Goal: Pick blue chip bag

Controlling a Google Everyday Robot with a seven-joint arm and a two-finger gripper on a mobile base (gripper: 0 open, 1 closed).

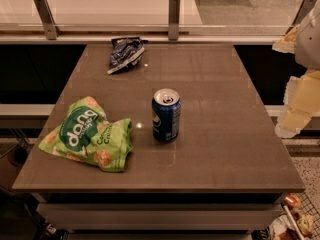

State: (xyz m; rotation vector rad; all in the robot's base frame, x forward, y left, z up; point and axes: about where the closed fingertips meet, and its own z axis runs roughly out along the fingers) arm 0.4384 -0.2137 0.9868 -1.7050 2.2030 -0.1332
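The blue chip bag [126, 53] is a small crumpled dark-blue foil bag with white markings and a pale edge strip. It lies at the far left-centre of the brown table [220, 149], near the back edge. My gripper [296, 111] hangs at the right edge of the view, over the table's right side. It is far to the right of the bag and nearer to me than it, and it touches nothing.
A blue Pepsi can [166, 115] stands upright mid-table. A larger light-green "dang" bag [87, 134] lies at the front left. A glass railing with metal posts [174, 17] runs just behind the table's back edge.
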